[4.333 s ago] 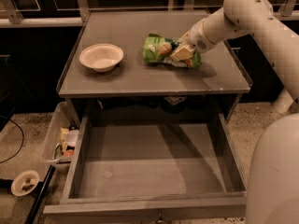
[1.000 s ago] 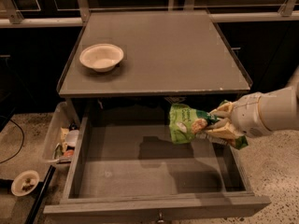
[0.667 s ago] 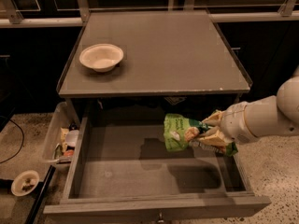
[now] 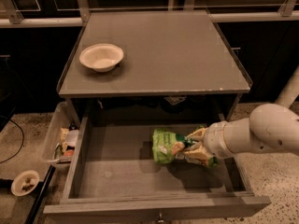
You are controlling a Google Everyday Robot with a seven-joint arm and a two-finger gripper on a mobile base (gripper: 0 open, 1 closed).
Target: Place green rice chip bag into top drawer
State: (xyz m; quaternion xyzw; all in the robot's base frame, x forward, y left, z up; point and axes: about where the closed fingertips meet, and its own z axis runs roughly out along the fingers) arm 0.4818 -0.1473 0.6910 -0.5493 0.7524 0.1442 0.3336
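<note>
The green rice chip bag is held inside the open top drawer, low over its grey bottom, right of the middle. My gripper comes in from the right and is shut on the bag's right end. The white arm crosses above the drawer's right side. The drawer is pulled fully out below the grey cabinet top.
A white bowl stands on the cabinet top at the left. A clear plastic bin of clutter sits on the floor left of the drawer. A small dish lies on the floor at the lower left.
The bag was lifted off the cabinet top and carried down into the drawer. Over the last second it moved left and lower, closer to the drawer bottom.
</note>
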